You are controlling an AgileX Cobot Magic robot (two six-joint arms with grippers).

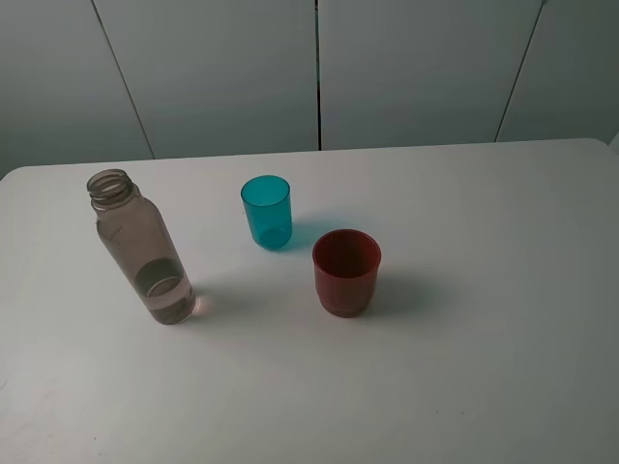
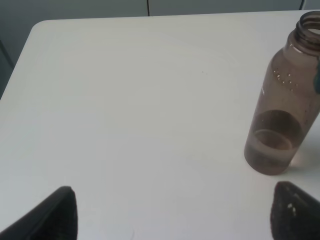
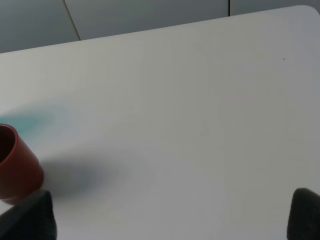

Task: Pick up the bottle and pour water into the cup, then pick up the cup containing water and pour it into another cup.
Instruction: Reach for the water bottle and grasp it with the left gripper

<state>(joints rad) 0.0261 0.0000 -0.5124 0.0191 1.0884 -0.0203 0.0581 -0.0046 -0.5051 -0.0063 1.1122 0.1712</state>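
The bottle (image 1: 140, 251) stands upright on the left of the white table (image 1: 484, 367), uncapped, with a little water at its bottom. The teal-blue cup (image 1: 266, 212) stands upright near the middle. The dark red cup (image 1: 345, 272) stands upright to its front right. Neither gripper shows in the exterior high view. In the left wrist view my left gripper (image 2: 177, 215) is open and empty, with the bottle (image 2: 282, 100) ahead and off to one side. In the right wrist view my right gripper (image 3: 165, 220) is open and empty, with the red cup (image 3: 15, 165) at the frame's edge beside one fingertip (image 3: 30, 217).
Grey wall panels (image 1: 319, 68) run behind the table's far edge. The table's rounded far left corner shows in the left wrist view (image 2: 42, 27). A teal tint from the blue cup lies on the tabletop in the right wrist view (image 3: 35, 117).
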